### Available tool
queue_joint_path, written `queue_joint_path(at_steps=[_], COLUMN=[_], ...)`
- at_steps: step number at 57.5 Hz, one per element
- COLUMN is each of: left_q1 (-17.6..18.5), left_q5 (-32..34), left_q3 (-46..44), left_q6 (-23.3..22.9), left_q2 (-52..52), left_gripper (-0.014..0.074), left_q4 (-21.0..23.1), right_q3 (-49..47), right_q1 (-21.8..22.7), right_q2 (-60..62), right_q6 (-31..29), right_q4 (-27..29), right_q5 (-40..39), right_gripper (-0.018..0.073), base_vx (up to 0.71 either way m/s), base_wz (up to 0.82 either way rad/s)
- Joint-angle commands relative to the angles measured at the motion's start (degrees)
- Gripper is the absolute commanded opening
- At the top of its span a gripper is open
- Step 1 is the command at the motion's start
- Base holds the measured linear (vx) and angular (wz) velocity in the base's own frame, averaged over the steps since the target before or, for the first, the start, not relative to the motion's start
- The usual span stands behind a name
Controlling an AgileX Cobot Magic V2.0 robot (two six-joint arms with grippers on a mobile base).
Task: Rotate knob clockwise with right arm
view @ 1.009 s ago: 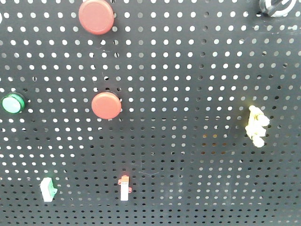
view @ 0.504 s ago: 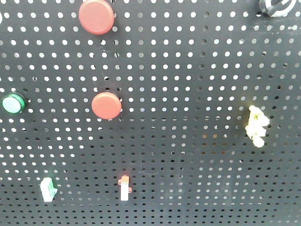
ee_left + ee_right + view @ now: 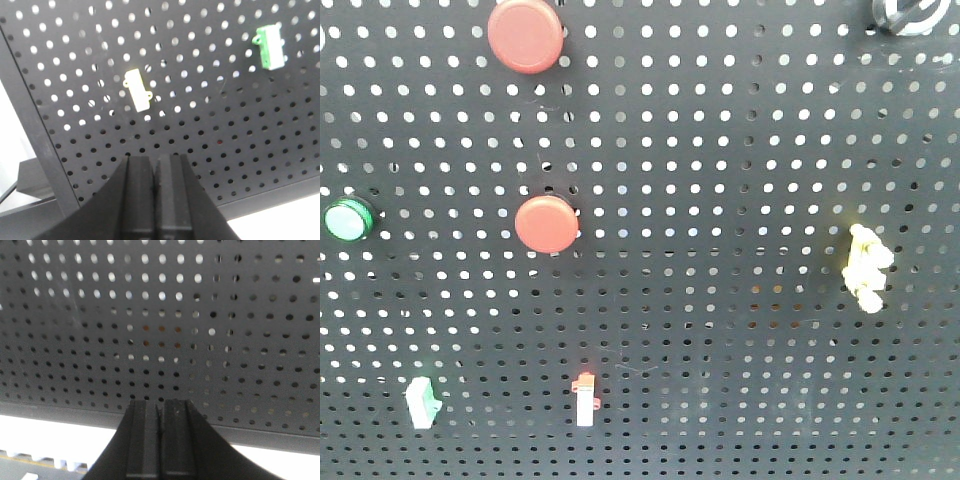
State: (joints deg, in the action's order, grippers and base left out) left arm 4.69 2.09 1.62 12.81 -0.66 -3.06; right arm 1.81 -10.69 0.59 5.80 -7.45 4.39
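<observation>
The knob (image 3: 905, 15), a small round selector with a silver-white ring and a black bar handle, sits at the top right corner of the black pegboard (image 3: 720, 150), partly cut off by the frame edge. Neither arm shows in the front view. In the right wrist view my right gripper (image 3: 160, 402) is shut with nothing held, pointing at the pegboard's lower part (image 3: 160, 315); the knob is out of that view. In the left wrist view my left gripper (image 3: 156, 159) is shut and empty, facing the pegboard (image 3: 210, 140) near its lower left corner.
Two red round buttons (image 3: 525, 35) (image 3: 546, 223) and a green round button (image 3: 346, 220) are mounted on the board. A yellow part (image 3: 865, 267) sits at right. Small switches sit low: green-white (image 3: 421, 403) (image 3: 270, 46), red-white (image 3: 585, 400), pale yellow (image 3: 138, 90).
</observation>
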Motion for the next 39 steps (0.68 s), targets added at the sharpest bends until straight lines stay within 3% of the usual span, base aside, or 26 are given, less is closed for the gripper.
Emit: queue_joint_path(at_steps=[1, 39], left_q1=[0.4, 0.4], left_q5=[4.4, 4.4], left_q3=[1.9, 1.9], left_q6=[-0.2, -0.2], left_q2=[-0.9, -0.9], left_gripper=[-0.0006, -0.0006], left_q4=[0.3, 0.3], right_q3=[0.4, 0.4], right_q1=[0.3, 0.3], right_q2=[0.8, 0.8], right_q6=[-0.8, -0.8], right_q4=[0.0, 0.0], right_q5=[-4.4, -4.4], right_gripper=[-0.0007, -0.0007], base_vx=[0.00, 0.00], base_wz=[0.00, 0.00])
